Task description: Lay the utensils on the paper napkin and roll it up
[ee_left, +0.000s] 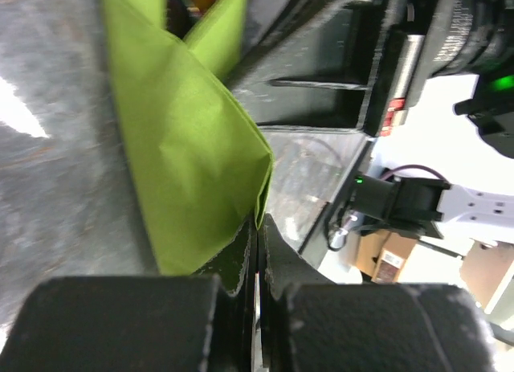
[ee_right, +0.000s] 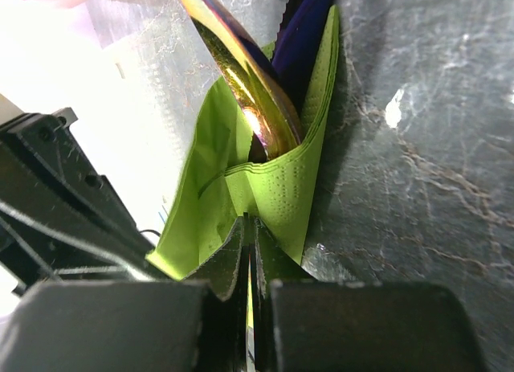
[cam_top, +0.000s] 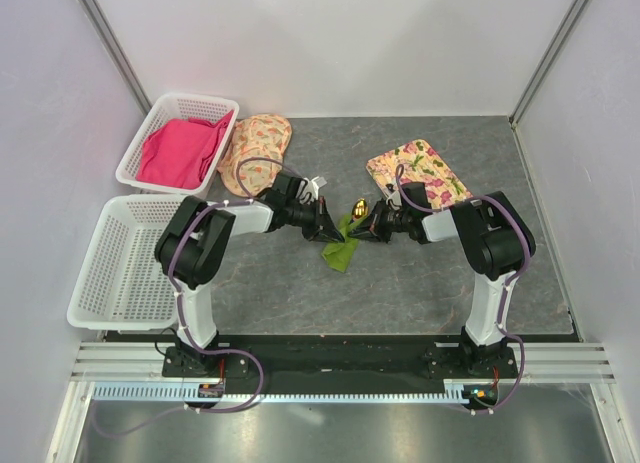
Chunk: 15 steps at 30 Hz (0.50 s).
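Note:
The lime-green paper napkin point(cam_top: 340, 247) lies folded at mid-table between my two grippers. My left gripper point(cam_top: 332, 230) is shut on the napkin's left edge; the left wrist view shows the napkin point(ee_left: 181, 139) pinched at the fingertips. My right gripper point(cam_top: 364, 227) is shut on the napkin's right edge point(ee_right: 281, 203). The utensil with the shiny yellow-gold end point(cam_top: 359, 208) sticks out of the fold; the right wrist view shows it point(ee_right: 241, 83) beside the dark-blue utensil point(ee_right: 303, 34), both wrapped inside the napkin.
A white basket point(cam_top: 160, 138) holding a pink cloth point(cam_top: 183, 148) stands at the back left, a larger white basket point(cam_top: 115, 263) at the left. Floral mats lie at the back: one point(cam_top: 255, 148) by the basket, one point(cam_top: 420, 173) behind the right arm.

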Tool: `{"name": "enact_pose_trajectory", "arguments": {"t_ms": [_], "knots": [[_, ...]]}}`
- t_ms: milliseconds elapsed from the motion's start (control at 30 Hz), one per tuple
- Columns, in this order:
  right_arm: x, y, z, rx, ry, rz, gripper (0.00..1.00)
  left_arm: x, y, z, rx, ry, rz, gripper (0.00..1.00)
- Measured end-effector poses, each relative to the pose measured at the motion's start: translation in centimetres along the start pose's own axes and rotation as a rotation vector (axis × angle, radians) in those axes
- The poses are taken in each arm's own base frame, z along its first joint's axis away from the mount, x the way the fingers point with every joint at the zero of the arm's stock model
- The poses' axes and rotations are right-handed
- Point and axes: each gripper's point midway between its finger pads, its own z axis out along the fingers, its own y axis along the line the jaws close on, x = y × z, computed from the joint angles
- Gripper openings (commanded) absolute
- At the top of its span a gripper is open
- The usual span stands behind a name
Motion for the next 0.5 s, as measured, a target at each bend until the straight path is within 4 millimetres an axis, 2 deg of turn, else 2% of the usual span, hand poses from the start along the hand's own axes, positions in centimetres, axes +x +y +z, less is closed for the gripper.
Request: {"name": "enact_pose_trajectory", "arguments": {"t_ms": [300,500], "knots": [[0.0,0.1,0.2,0.01,-0.001,-0.006,0.0,0.0,-2.8,1.5,0.077,-0.017,-0.008,0.02],[0.0,0.1,0.2,0.013,0.0,-0.005,0.0,0.6,-3.4,2.8,0.106,-0.012,-0.025,0.02]]}}
